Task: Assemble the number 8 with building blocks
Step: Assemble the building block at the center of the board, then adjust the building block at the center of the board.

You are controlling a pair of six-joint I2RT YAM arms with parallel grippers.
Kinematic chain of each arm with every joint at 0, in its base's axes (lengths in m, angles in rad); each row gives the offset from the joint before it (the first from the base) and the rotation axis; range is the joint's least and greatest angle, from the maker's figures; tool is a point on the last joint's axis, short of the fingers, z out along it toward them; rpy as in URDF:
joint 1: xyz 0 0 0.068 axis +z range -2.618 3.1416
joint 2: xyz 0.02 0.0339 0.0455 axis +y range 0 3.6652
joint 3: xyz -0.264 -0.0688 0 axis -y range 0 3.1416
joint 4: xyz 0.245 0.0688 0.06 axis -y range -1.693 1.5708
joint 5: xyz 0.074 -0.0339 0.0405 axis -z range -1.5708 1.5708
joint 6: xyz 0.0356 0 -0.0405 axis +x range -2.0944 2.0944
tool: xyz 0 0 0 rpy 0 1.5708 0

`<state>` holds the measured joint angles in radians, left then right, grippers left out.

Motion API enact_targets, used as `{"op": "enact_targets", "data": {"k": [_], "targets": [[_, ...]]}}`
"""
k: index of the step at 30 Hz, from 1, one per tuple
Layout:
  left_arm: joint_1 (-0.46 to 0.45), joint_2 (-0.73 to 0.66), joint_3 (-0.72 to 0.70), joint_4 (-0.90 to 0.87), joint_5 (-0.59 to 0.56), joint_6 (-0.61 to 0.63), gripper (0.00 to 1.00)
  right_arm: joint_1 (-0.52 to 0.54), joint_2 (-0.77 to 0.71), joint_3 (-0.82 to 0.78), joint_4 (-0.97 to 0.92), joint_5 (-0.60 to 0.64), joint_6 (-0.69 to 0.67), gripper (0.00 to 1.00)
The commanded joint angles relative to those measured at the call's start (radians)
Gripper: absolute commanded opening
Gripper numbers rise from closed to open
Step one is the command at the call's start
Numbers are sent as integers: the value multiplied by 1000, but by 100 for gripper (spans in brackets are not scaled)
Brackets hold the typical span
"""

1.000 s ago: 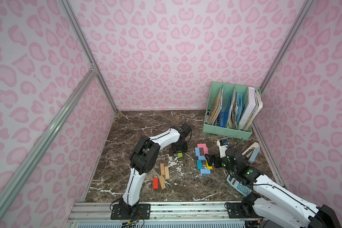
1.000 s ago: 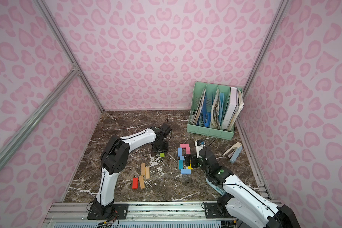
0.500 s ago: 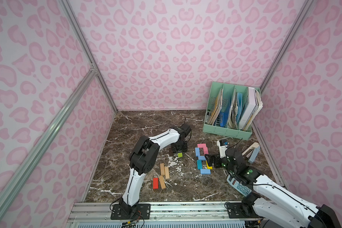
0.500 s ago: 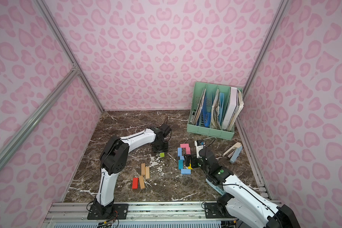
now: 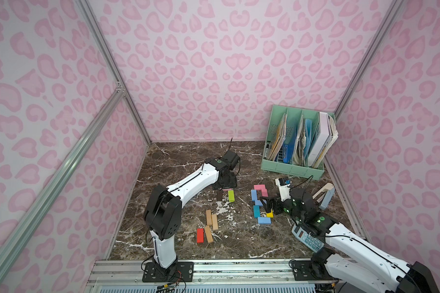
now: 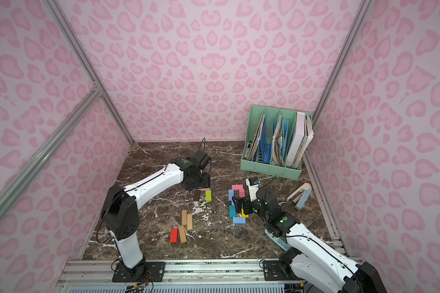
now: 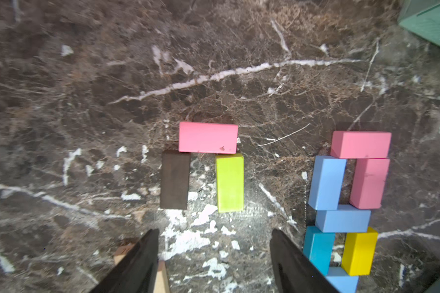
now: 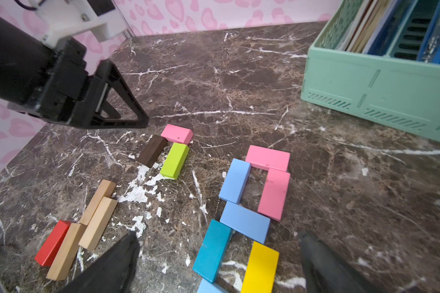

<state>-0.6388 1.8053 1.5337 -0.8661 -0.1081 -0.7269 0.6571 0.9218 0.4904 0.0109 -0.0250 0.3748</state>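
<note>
Seven-piece 8 is laid out on the table, with the right gripper hovering beside the yellow block. The left gripper hangs just over a pink block that tops the brown and green blocks. Tan blocks and a red block are nearer the front.
</note>
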Motion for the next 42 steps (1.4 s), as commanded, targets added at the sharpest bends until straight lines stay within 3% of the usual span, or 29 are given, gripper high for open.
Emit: {"op": "enact_targets", "data": {"k": [1, 7, 16, 27, 42], "targets": [[1, -88, -42, -11, -72, 18, 77, 41, 34, 36, 25, 6, -71, 100], [14, -256, -147, -25, -125, 37, 98, 191, 183, 121, -1, 161, -134, 100], [99, -450, -249, -78, -159, 93, 98, 338, 421, 250, -37, 291, -162, 100], [154, -613, -272, -157, -231, 219, 99, 352, 760, 485, -194, 456, -90, 100], [155, -845, -470, -7, -335, 362, 98, 352, 926, 590, -221, 481, -55, 100]]}}
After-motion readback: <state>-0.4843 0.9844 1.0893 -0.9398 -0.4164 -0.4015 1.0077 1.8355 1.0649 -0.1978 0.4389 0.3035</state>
